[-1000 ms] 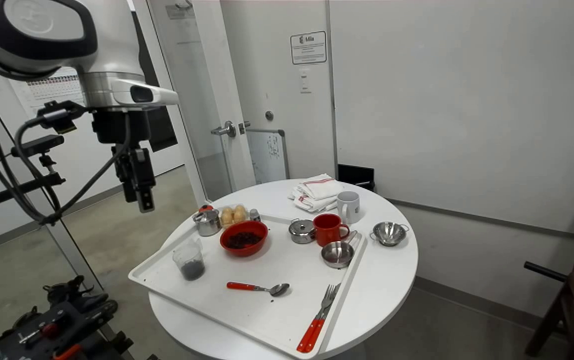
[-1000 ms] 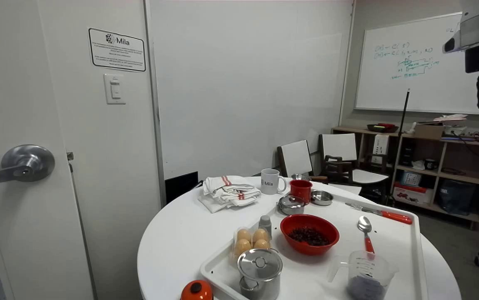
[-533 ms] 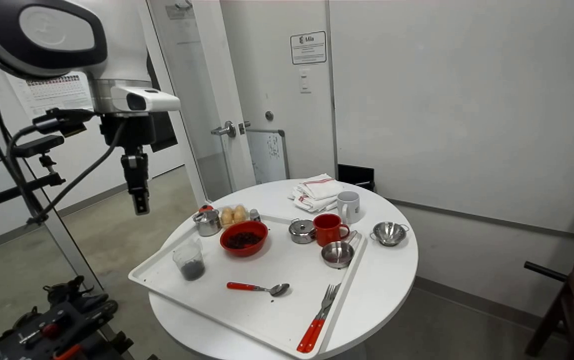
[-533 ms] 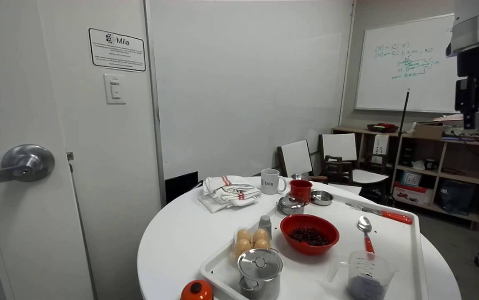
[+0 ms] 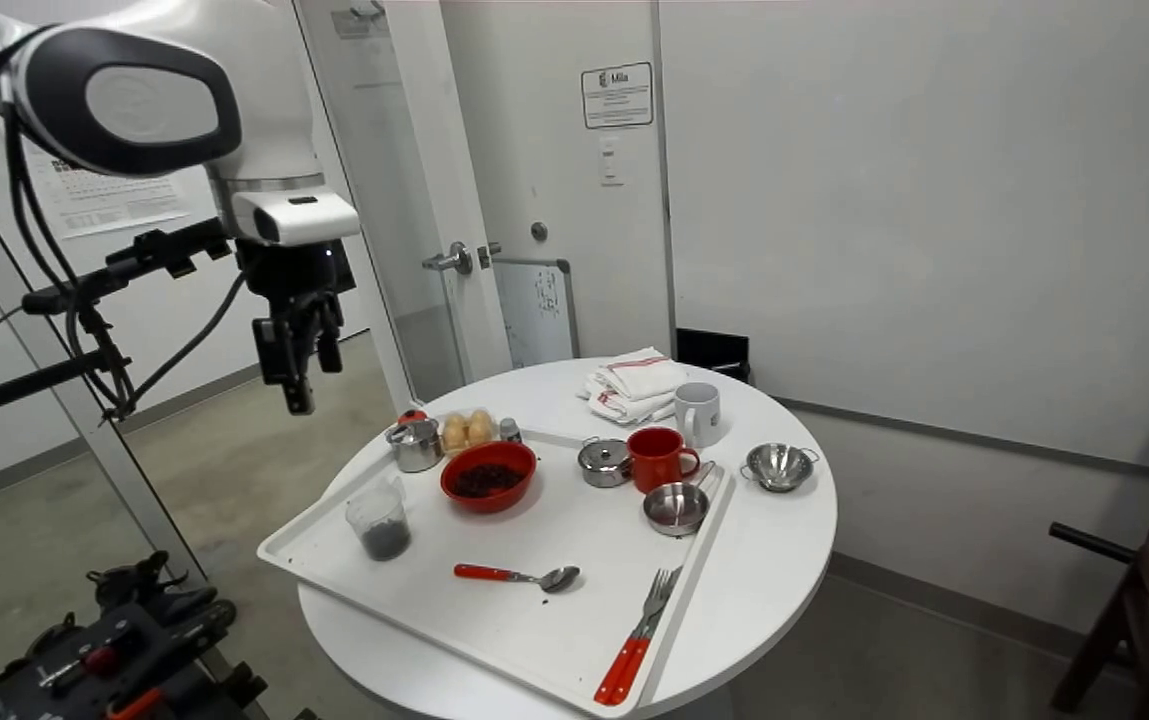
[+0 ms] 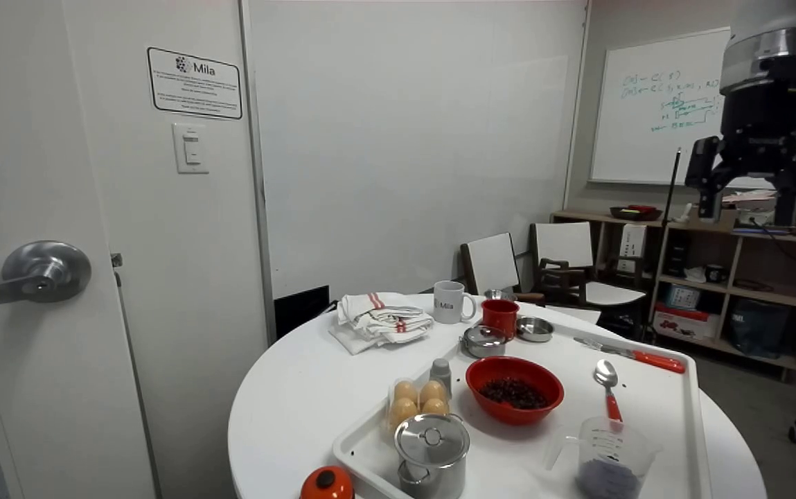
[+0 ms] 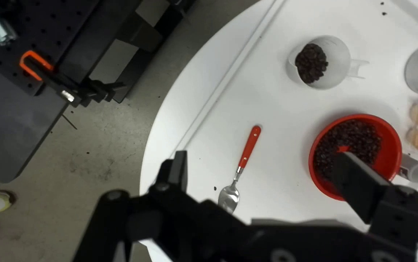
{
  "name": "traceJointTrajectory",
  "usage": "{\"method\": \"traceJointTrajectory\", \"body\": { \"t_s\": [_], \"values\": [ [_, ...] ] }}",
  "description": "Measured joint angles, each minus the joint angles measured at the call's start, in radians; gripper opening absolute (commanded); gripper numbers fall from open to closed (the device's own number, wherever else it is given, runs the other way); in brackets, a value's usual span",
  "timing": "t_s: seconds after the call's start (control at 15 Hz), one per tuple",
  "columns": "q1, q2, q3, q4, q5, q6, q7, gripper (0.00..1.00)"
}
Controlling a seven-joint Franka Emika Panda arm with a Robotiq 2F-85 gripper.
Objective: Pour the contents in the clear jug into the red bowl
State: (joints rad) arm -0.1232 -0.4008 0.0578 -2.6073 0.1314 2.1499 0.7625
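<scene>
Clear jug [image 7: 337,61], seemingly holding beans [image 7: 311,63], stands near the red bowl [image 7: 391,151], claw [image 6: 748,210] spread.

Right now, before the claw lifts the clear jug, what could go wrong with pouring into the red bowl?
1. The red bowl already holds dark beans, leaving less room; a hasty pour might spill over.
2. The handle of the clear measuring jug points toward the lidded metal pot; the open claw could bump the pot reaching for it.
3. The jug's spout isn't turned toward the bowl, so tilting it as it stands could drop contents on the white tray.
</scene>
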Motion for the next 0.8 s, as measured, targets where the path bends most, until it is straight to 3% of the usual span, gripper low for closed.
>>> {"method": "traceJointTrajectory", "body": {
  "t_s": [0.2, 0.4, 0.6, 0.8],
  "values": [
    [0.016, -0.001, 0.101, -0.005, 0.013, 0.106, 0.216, 1.0],
    [-0.018, -0.007, 0.294, -0.008, 0.009, 0.201, 0.454, 1.0],
    [-0.079, -0.032, 0.475, -0.004, -0.039, 0.221, 0.67, 1.0],
    [-0.099, -0.05, 0.508, -0.004, -0.052, 0.221, 0.711, 1.0]
  ]
}}
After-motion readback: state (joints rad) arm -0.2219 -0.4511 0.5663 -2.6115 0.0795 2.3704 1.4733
